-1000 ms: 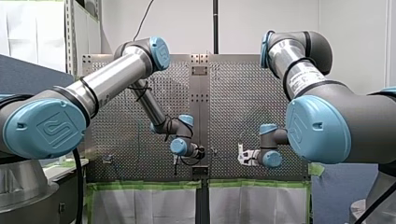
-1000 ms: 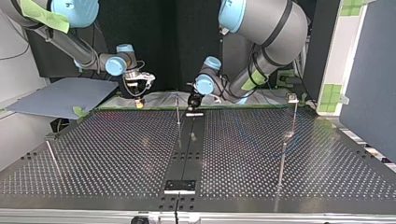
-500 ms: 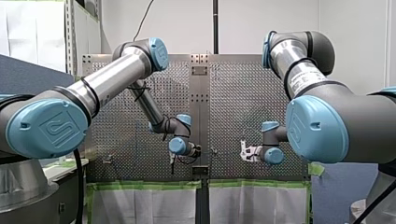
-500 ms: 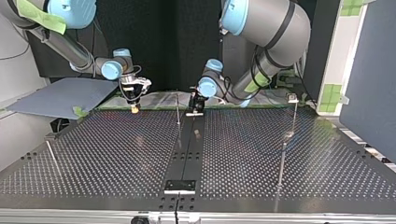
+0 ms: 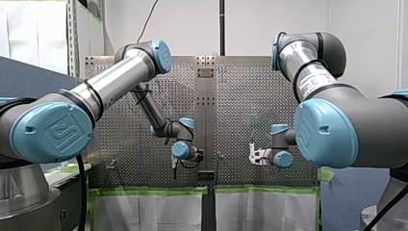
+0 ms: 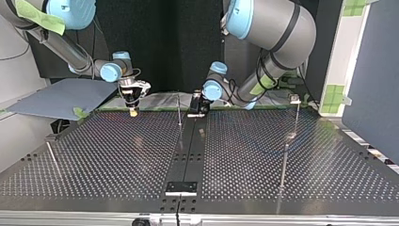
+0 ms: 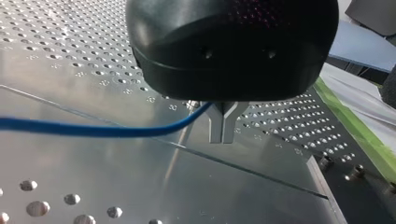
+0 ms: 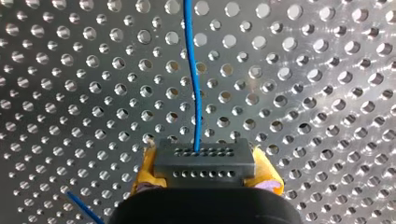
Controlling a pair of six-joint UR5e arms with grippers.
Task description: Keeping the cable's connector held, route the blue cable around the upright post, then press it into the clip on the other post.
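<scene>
Thin blue cable [image 7: 93, 130] exits black multi-hole connector [image 8: 204, 154] — clamped in right tool [image 8: 205, 166] as anchor. Left tool [image 7: 222, 126] pinches cable for routing.

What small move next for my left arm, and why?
Probably swing my left pincer, shut on the blue cable, around the upright post just beside it in the top view; my right pincer holds the connector.

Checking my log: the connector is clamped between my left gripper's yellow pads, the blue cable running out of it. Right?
Wrong arm: the right wrist view shows the connector clamped between the yellow pads of my right gripper, the blue cable running out of it.
</scene>
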